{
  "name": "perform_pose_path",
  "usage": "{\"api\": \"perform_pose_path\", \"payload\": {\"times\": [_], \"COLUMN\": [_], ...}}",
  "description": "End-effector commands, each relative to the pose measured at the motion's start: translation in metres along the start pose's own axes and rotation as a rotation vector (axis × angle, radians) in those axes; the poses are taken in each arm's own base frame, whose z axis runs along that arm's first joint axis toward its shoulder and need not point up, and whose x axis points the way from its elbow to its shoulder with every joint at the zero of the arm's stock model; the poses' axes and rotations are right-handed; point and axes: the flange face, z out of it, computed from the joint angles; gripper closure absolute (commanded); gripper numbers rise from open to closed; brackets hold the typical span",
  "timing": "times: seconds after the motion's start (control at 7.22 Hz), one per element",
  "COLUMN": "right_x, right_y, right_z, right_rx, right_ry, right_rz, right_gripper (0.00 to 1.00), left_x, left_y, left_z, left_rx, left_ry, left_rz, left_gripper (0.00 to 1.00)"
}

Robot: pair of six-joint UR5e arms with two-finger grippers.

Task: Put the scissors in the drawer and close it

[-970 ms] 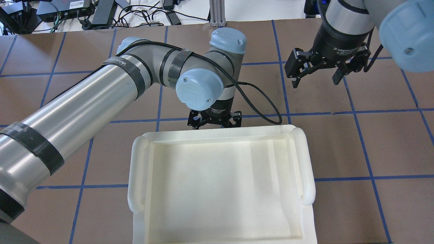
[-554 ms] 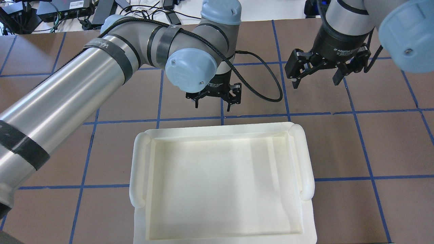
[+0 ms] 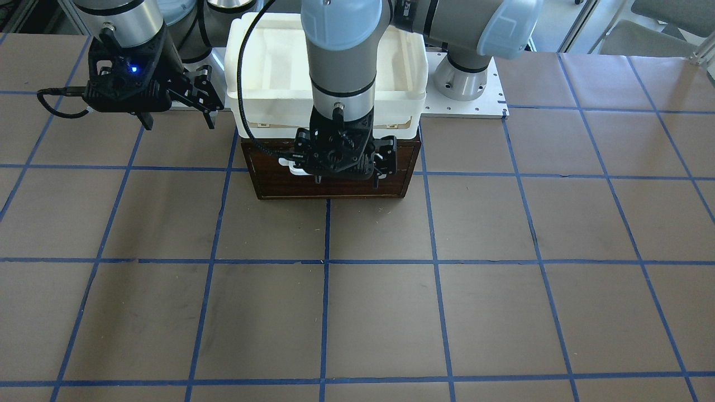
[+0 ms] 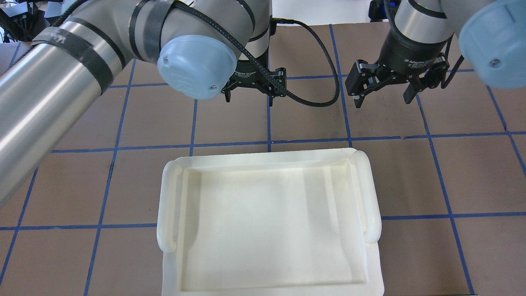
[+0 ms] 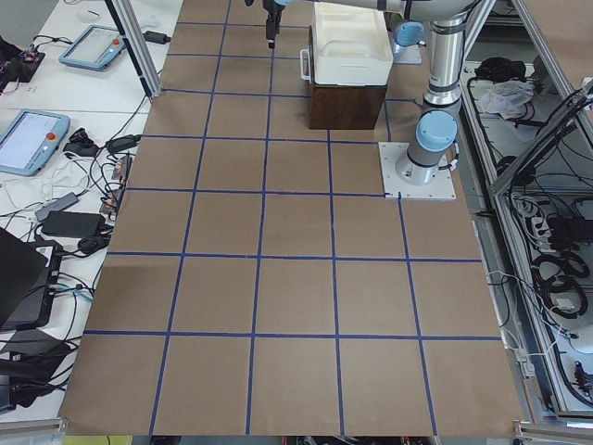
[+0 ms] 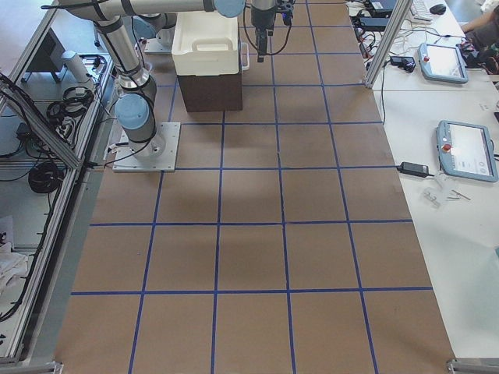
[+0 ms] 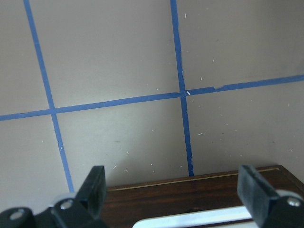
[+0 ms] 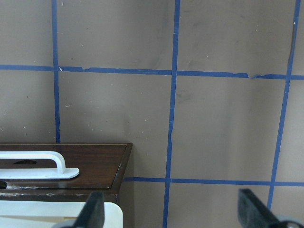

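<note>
We see the shallow drawer with its dark brown wooden front sitting flush in the dark brown wooden cabinet, and its white bar handle lies across the front. The scissors show in none of our views. A white moulded plastic tray rests on top of the cabinet.

The left gripper hangs in front of the drawer face, pointing down at the brown paper-covered table with the blue tape grid. Its two black fingers stand wide apart with nothing between them. From the overhead camera we see it out over the table beyond the tray's front rim, apart from the cabinet.

The right gripper hovers over the table off the cabinet's corner, to the side of the drawer. Its jaws are also spread, and it carries nothing. Through its wrist camera we see the handle's end and the cabinet's corner below it.
</note>
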Motion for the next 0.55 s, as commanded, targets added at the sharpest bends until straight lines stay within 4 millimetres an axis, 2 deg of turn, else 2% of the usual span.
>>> {"api": "perform_pose_path", "payload": {"times": [0.0, 0.14, 0.42], "right_x": [0.0, 0.0, 0.0], "right_y": [0.0, 0.0, 0.0], "right_z": [0.0, 0.0, 0.0], "right_rx": [0.002, 0.002, 0.0], "right_ry": [0.0, 0.0, 0.0], "right_rz": [0.0, 0.0, 0.001], "right_gripper": [0.0, 0.0, 0.0], "left_x": [-0.013, -0.018, -0.048], "left_y": [0.023, 0.027, 0.019], "left_z": [-0.04, -0.033, -0.034], "left_rx": [0.038, 0.007, 0.003], "left_ry": [0.016, -0.002, 0.007], "left_rz": [-0.008, -0.013, -0.045], "left_gripper": [0.0, 0.0, 0.0]}}
